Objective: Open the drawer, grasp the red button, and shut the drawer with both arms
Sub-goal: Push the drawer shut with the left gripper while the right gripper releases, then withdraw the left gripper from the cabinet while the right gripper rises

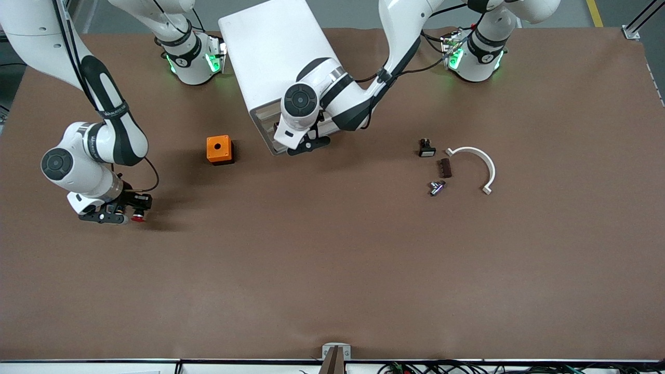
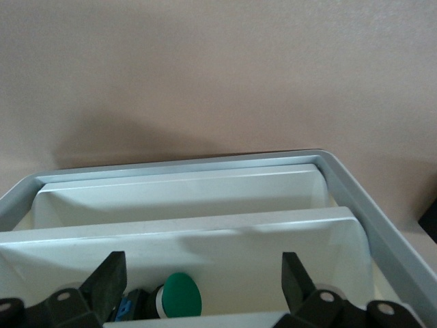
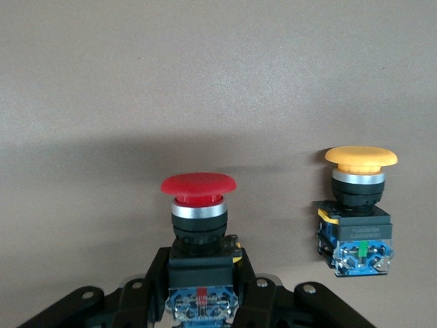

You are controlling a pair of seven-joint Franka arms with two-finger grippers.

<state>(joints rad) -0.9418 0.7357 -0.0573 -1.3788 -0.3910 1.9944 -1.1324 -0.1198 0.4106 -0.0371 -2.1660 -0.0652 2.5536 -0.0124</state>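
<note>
My right gripper (image 1: 129, 213) is low over the table at the right arm's end, shut on the black body of the red-capped button (image 1: 138, 217). In the right wrist view the red cap (image 3: 198, 184) sticks out past the gripper (image 3: 201, 270). My left gripper (image 1: 310, 144) is at the front of the white drawer cabinet (image 1: 265, 52). In the left wrist view it (image 2: 202, 270) is open, one finger (image 2: 109, 277) on either side, over the drawer (image 2: 205, 225), whose inside shows.
A yellow-capped button (image 3: 360, 205) sits close beside the red one. A green-capped button (image 2: 181, 294) lies in the drawer. An orange cube with a hole (image 1: 218, 149) stands near the cabinet. A white curved bracket (image 1: 478, 158) and three small parts (image 1: 439, 169) lie toward the left arm's end.
</note>
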